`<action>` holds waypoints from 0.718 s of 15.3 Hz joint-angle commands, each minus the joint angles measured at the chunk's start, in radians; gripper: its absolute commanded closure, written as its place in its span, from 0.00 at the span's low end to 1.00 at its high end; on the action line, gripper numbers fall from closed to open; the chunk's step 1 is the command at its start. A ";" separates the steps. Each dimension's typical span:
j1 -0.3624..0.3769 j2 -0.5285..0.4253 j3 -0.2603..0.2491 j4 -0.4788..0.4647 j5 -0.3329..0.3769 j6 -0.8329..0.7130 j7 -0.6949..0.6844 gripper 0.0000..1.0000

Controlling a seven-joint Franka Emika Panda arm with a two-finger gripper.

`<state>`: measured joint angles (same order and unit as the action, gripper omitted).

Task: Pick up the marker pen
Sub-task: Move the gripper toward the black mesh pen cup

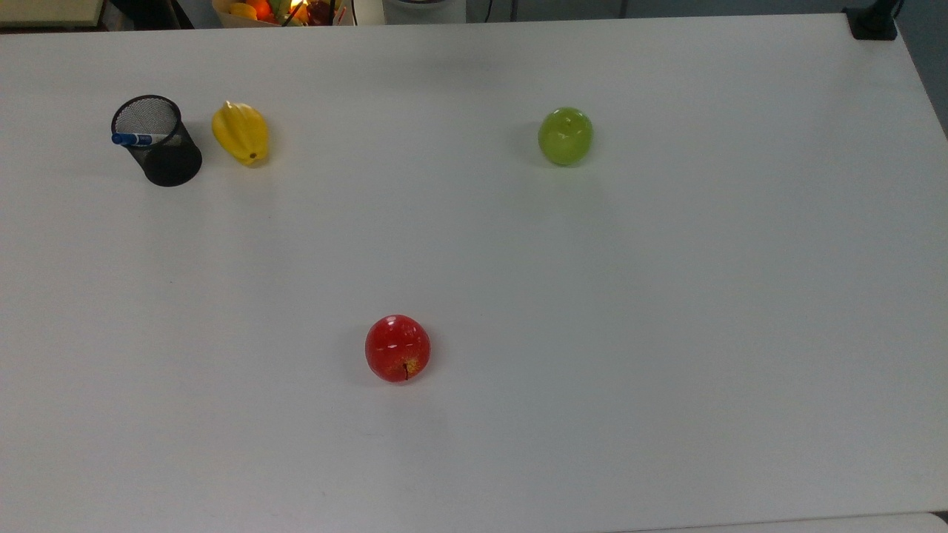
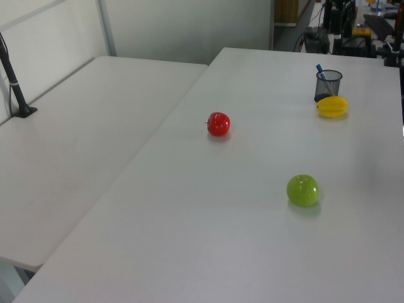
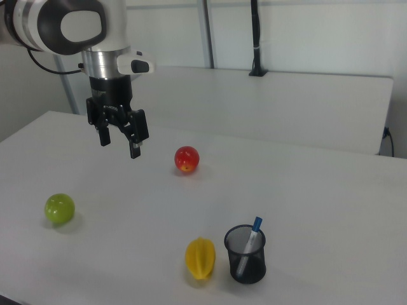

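The marker pen (image 3: pixel 250 245), white with a blue cap, stands tilted inside a black mesh cup (image 3: pixel 245 254) near the right view's bottom. Its blue cap (image 1: pixel 132 138) sticks over the cup's rim (image 1: pixel 146 118) at the top view's upper left, and it shows as a blue tip (image 2: pixel 320 69) in the cup (image 2: pixel 327 85) in the left view. My gripper (image 3: pixel 120 141) hangs open well above the table in the right view, up and left of the cup, with nothing between its fingers.
A yellow starfruit (image 1: pixel 241 133) lies right beside the cup. A green apple (image 1: pixel 565 135) and a red apple (image 1: pixel 398 348) sit apart on the white table (image 1: pixel 666 333). A second white table (image 2: pixel 69 158) adjoins in the left view.
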<state>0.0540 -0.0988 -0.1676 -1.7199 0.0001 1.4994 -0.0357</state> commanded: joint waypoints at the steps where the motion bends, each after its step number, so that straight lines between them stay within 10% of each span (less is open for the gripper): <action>1: -0.014 -0.029 -0.004 -0.024 -0.002 0.015 -0.009 0.00; 11: -0.169 0.022 -0.015 0.003 -0.002 0.174 -0.015 0.00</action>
<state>-0.0806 -0.0958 -0.1750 -1.7180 -0.0016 1.6046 -0.0360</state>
